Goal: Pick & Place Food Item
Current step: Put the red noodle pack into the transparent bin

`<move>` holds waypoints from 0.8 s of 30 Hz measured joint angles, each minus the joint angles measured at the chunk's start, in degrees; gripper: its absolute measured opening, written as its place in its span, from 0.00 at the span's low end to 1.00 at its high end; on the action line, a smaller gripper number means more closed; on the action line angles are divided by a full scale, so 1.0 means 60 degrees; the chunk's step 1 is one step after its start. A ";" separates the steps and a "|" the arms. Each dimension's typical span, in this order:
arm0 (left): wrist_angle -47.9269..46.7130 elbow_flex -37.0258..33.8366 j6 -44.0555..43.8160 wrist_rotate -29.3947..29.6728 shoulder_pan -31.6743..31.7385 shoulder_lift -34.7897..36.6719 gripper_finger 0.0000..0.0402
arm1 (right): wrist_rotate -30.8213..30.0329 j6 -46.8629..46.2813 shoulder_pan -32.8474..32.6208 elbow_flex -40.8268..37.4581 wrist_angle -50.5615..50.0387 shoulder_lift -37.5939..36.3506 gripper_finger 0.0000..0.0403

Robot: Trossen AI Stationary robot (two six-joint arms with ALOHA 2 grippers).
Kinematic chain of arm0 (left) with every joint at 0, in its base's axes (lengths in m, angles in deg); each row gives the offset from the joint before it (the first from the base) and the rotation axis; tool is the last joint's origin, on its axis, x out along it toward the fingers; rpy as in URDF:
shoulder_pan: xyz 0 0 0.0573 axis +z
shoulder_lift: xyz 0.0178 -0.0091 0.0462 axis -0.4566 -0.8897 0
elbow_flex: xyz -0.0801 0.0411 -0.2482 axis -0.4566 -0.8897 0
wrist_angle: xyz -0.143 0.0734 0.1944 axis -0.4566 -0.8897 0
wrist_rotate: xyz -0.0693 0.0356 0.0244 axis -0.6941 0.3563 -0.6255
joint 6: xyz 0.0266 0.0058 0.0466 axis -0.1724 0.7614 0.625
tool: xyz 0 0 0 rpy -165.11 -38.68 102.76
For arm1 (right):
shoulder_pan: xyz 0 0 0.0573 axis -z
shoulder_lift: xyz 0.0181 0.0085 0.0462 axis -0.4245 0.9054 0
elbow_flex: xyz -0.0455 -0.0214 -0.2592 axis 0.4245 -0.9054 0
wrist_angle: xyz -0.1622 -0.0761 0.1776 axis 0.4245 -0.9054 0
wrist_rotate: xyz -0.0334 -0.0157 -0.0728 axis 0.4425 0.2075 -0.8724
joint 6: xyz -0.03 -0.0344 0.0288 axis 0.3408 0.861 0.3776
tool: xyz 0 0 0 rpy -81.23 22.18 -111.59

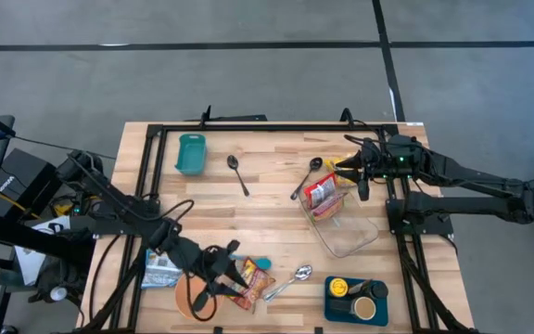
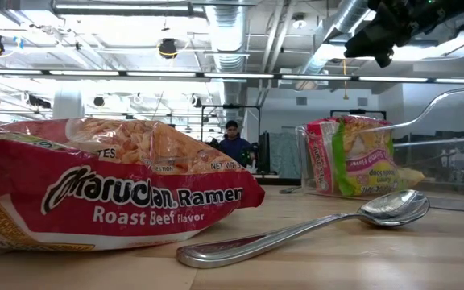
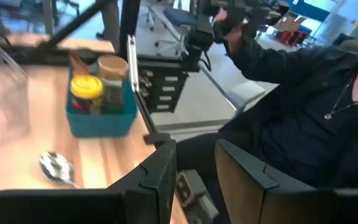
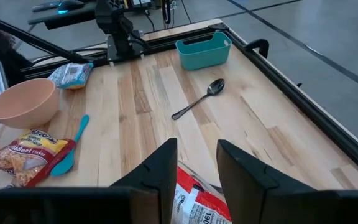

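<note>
While both arms hang over the wooden table (image 1: 267,190), the scene reads as follows.

Ramen in container: a red and white noodle packet (image 1: 321,193) stands tilted inside the clear plastic container (image 1: 350,237) on the table's right half — the low view shows its pink, green and yellow printed face (image 2: 349,157) through the clear wall.

Ramen at front: a second packet (image 1: 248,281), red with white "Maruchan Ramen, Roast Beef Flavor" lettering (image 2: 147,197), lies flat near the front edge, its clear window showing the pale noodle block.

Right gripper: it (image 1: 363,184) hovers above the container's far edge, just over the packet; the right wrist view shows its two dark fingers (image 4: 160,171) slightly parted with nothing between them and the red packet (image 4: 197,202) below.

Left gripper: it (image 1: 213,278) hangs high at the front, beside the peach bowl (image 1: 191,299) and the front packet — fingers (image 3: 160,180) a narrow gap apart, gripping nothing.

Nearby: a metal spoon (image 1: 290,280) lies just right of the front packet, and a teal bin (image 1: 356,301) with jars sits at the front right corner.

Beyond the table: a person in dark clothing (image 3: 303,106) is close by.
</note>
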 joint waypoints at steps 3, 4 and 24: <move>-0.0192 0.0000 -0.0957 0.0234 -0.0173 -0.0154 0.27 | 0.0000 0.0000 0.0000 0.0000 0.0000 0.0000 0.27; -0.0348 0.0000 -0.1342 0.0382 -0.0221 -0.0164 0.27 | 0.0000 0.0000 0.0000 0.0000 0.0000 0.0000 0.27; -0.4939 0.0000 -0.9330 -0.0148 -0.0787 -0.0059 0.27 | 0.0000 -0.0022 0.0004 0.0000 -0.0075 0.0003 0.27</move>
